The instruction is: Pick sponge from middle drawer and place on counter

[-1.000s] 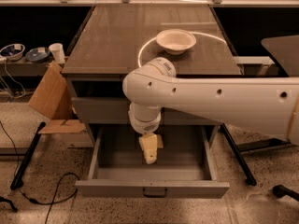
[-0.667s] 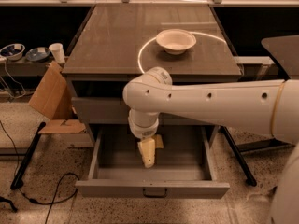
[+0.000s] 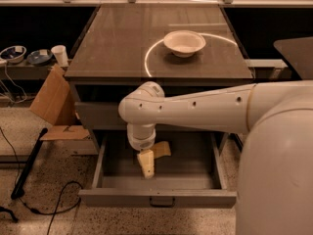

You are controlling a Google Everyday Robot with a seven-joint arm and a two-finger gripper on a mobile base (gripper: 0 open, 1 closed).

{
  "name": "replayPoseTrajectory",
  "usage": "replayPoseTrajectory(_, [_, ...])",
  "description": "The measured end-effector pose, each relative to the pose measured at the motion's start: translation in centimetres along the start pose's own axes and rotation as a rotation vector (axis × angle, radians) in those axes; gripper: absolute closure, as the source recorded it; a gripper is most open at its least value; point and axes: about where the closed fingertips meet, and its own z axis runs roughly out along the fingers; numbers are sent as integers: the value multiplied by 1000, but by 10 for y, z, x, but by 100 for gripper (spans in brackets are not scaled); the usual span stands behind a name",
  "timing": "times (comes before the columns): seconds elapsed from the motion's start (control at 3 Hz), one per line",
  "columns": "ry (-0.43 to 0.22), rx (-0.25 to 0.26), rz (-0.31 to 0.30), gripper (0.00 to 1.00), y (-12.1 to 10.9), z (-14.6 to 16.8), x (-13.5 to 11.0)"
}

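The middle drawer [image 3: 156,198], the cabinet's lowest one, stands pulled out toward me with a small dark handle on its front. My white arm reaches down into it from the right. The gripper [image 3: 145,164] hangs low inside the drawer, left of centre, just above the drawer floor. A pale-yellow flat sponge [image 3: 163,149] lies right beside it, touching or nearly touching its upper right side; I cannot tell whether it is held. The counter [image 3: 117,48], a glossy grey-brown slab with a curved light reflection, is above.
A white bowl [image 3: 184,42] sits on the counter at the right rear. A closed drawer front [image 3: 98,115] is above the open one. Brown cardboard [image 3: 51,102] leans at the cabinet's left. A cup [image 3: 60,55] and bowls [image 3: 13,54] stand on the left side table. A cable [image 3: 54,207] lies on the floor.
The arm has swung a little to the left and the gripper has shifted left and slightly lower inside the drawer. The sponge stays beside it.
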Motion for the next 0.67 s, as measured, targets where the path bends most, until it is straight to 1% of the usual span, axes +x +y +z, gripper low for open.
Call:
replayPoseTrajectory(0.33, [7,-15,7,0,-7,30,-6])
replayPoseTrajectory(0.67, [19,-24,14,0,-11,56,-6])
